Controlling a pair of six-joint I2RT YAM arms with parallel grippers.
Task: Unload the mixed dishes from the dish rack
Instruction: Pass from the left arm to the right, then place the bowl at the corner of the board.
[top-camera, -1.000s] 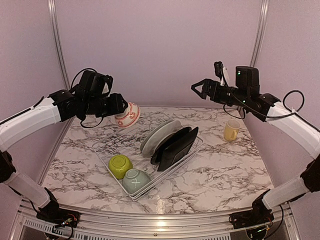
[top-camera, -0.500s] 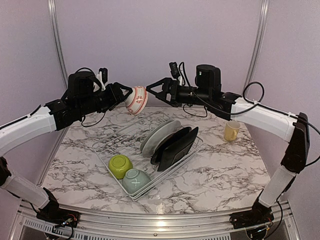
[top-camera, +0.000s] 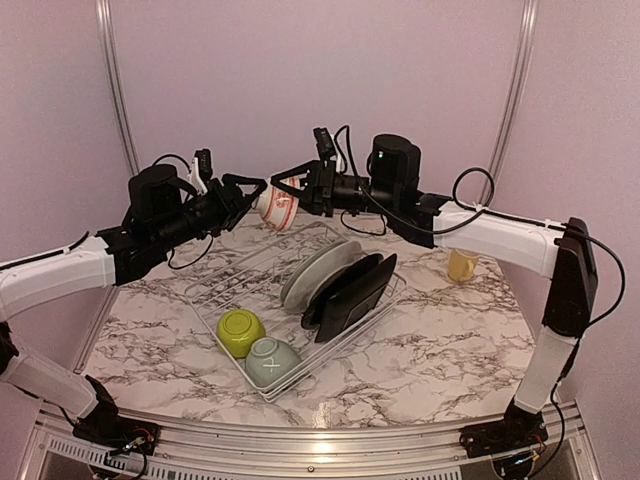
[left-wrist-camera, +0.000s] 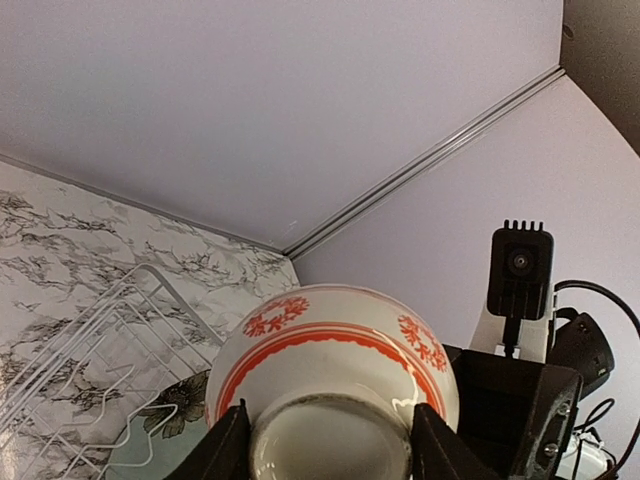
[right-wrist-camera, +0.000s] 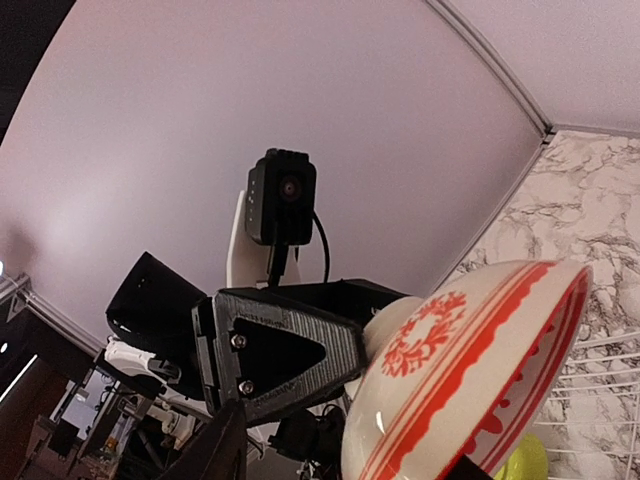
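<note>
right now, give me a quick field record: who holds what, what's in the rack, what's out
held item: small white red-patterned bowl, in the air by the far end of the dish rack
left gripper: shut on the bowl's foot
right gripper: jaws either side of its rim, contact unclear
in rack: lime-green bowl, pale grey-green bowl, whitish plates, black squarish plates
on table: pale yellow mug, right of rack
</note>
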